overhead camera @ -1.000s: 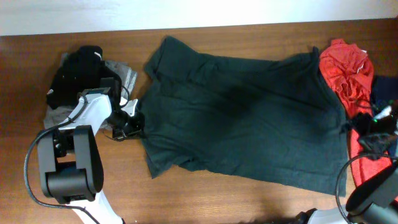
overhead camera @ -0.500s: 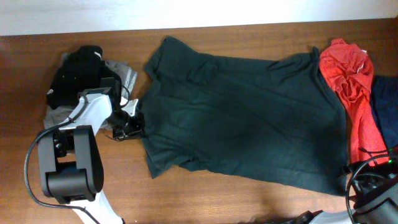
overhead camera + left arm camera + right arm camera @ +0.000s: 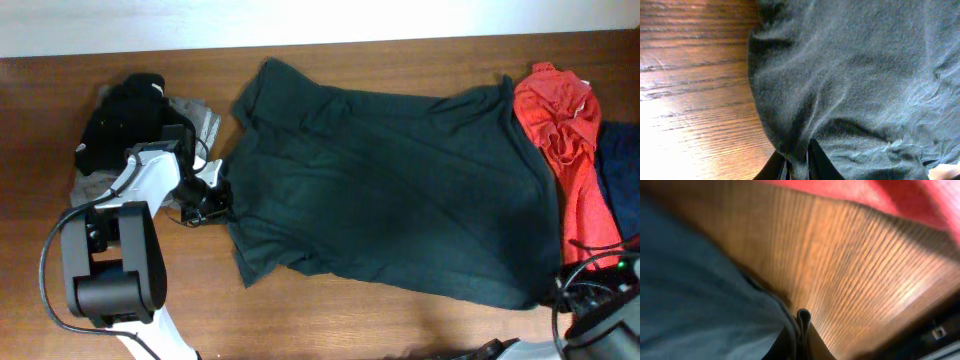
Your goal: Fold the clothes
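Overhead top-down; both wrists close on T-shirt [image 3: 390, 190]

No text, label, brand, number or sign can be read in any view. The dark green T-shirt [image 3: 390, 190] is shown with a plain, unlettered face upward. Small white marks are seen on the black garment [image 3: 125, 115] at the left, but they are too small to be made out.

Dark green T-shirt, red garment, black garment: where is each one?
dark green T-shirt [image 3: 400, 210], overhead view, middle of its body.
red garment [image 3: 562, 130], overhead view, its crumpled upper part.
black garment [image 3: 120, 118], overhead view, middle of the heap.
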Action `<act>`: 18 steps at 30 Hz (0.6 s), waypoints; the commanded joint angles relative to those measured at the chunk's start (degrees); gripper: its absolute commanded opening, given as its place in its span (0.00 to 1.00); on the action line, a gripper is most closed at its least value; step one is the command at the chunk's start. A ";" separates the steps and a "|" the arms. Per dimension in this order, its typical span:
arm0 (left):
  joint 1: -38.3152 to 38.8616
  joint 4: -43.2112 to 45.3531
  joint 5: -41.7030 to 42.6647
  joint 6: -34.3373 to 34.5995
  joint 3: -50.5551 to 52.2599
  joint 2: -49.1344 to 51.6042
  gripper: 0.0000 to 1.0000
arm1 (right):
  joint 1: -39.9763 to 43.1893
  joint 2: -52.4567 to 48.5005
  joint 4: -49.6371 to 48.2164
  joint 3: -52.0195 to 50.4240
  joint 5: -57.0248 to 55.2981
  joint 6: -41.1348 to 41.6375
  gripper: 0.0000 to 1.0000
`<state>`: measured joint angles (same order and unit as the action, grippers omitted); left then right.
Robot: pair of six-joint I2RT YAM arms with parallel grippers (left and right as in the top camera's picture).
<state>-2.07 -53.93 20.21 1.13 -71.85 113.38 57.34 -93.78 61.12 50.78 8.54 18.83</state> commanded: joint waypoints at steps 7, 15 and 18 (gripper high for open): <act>-5.95 -3.13 1.53 -0.31 -0.92 -0.07 0.13 | -0.15 14.43 6.03 6.14 6.51 -5.16 0.04; -6.82 -2.54 3.61 -2.71 -0.92 -0.11 0.38 | -5.07 18.43 7.06 6.14 6.05 -5.95 0.04; -5.77 -2.05 4.66 -3.80 -0.90 -0.11 0.63 | -5.20 18.43 6.75 6.14 6.05 -5.95 0.04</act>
<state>-8.71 -56.21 22.26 -0.36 -71.85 113.38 52.45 -76.23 68.03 55.94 14.50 13.26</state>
